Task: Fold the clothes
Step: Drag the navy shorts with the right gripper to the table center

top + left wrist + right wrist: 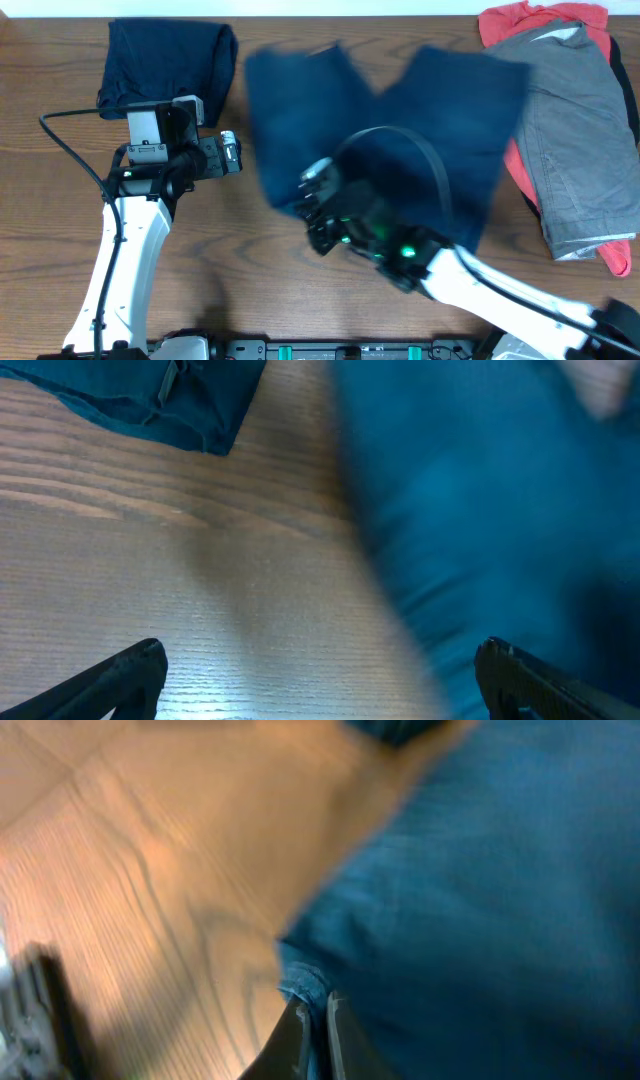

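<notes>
Shorts (300, 100), dark blue, blur at frame centre, hem pinched in right tool (314, 1032); left tool (322, 660) gapes empty over bench (200, 560).

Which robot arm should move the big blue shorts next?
Probably the right arm. The right hand is pinched shut on the edge of the blue shorts, so it can pull them over. The left hand is open, holding nothing, above the wooden table beside them.

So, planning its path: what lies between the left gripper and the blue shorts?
Only bare table from left gripper to blue shorts, shown overhead.
</notes>
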### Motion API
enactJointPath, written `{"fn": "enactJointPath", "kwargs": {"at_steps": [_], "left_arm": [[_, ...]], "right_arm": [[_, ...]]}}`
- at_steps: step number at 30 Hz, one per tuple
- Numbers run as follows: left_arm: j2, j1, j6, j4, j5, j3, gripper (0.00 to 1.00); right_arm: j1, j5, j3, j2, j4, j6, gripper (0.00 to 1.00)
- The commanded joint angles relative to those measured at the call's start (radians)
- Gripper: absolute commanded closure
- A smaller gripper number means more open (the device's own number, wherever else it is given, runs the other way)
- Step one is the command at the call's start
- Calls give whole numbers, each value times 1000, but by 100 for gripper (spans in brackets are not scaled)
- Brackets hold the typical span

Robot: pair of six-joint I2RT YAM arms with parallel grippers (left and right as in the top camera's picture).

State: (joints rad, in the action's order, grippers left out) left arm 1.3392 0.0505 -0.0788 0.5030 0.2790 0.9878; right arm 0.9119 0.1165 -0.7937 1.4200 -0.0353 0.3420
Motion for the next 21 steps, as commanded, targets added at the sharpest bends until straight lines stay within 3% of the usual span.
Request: {"fn": "enactJointPath", "kwargs": {"at_steps": [1, 5, 8, 14, 21], "left_arm": [[6, -2, -8, 8, 1, 18, 0], [6, -2, -8, 12, 1, 18, 0], [6, -2, -8, 11, 1, 18, 1], [6, -2, 19, 19, 2, 18, 0], [6, -3, 46, 132, 1, 18, 1]], "right_arm": [[11, -60, -93, 48, 50, -37, 79], [-4, -65, -137, 51, 108, -60, 33], [-27, -81, -163, 50, 172, -68, 11], [-104, -256, -242, 50, 454, -61, 1], [-278, -240, -237, 66, 805, 164, 1]]}}
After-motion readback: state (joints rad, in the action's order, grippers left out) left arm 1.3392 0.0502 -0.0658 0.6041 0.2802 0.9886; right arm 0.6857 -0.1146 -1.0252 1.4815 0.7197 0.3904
